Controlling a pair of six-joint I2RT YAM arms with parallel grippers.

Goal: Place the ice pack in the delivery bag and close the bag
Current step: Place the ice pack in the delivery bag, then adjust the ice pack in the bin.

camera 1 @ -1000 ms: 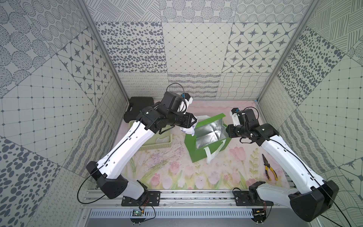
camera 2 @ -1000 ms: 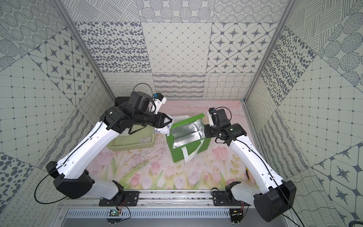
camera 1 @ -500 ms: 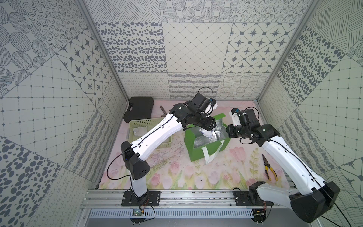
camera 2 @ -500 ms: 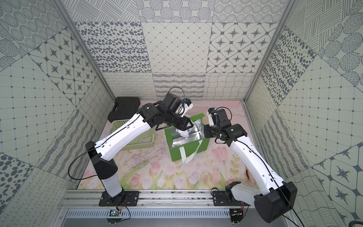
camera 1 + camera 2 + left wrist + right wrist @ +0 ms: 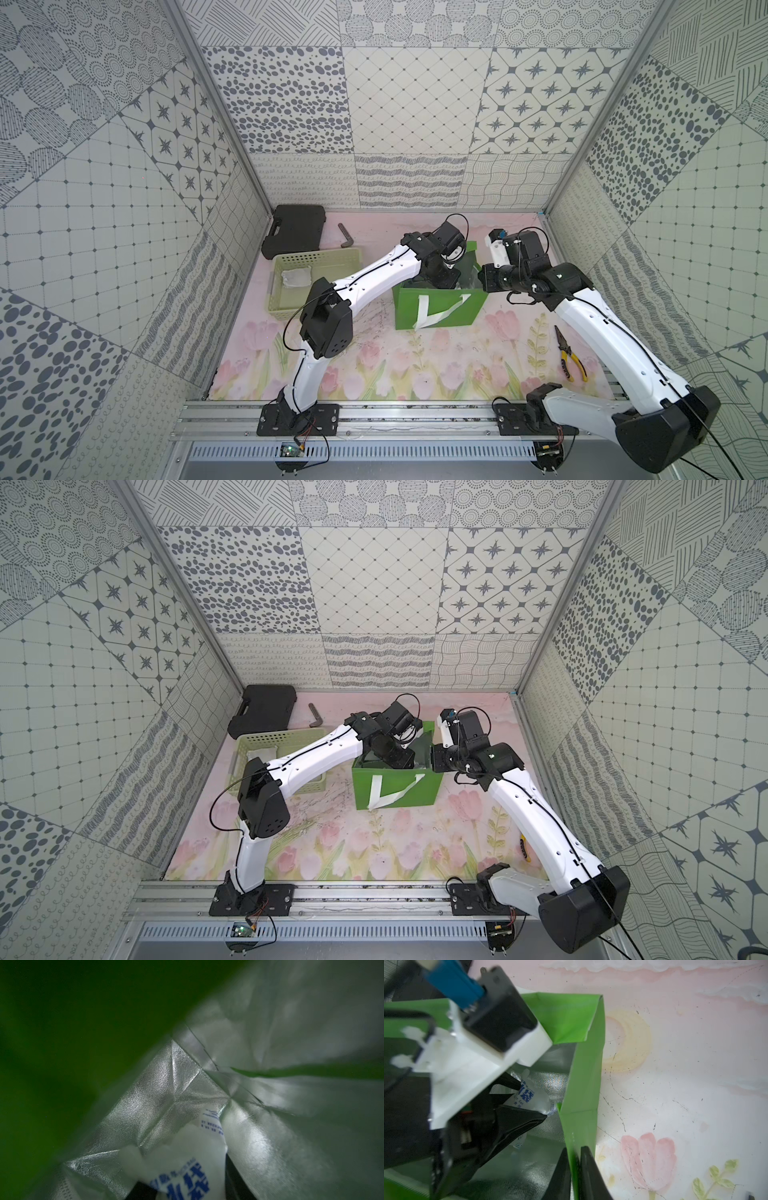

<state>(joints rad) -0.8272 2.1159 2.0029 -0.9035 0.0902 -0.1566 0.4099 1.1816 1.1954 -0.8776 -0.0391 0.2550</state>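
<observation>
Now, on the floral tabletop your delivery bag stands upright with its mouth open, just right of the pale green basket and toward the far middle. The right gripper is clenched on the bag's right wall, pinching the green fabric from both sides. The left gripper is down inside the bag, grasping the ice pack. The pack hangs against the silver foil lining, close to that pinched wall. Whether it touches the bag's floor, you cannot tell.

Expect the pack to behave as a soft, floppy pouch. It looks fairly light, with a slick film skin and a filling that shifts and sags. It already bulges and folds around the black fingers. Your best hold is across the plump middle, as here. A thin sealed edge or a corner would likely slide out.

In the left wrist view its free end points ahead of the gripper, into the corner where the foil walls meet. So its long axis seems to run in line with the fingers, down into the bag, blue print facing the camera.
</observation>
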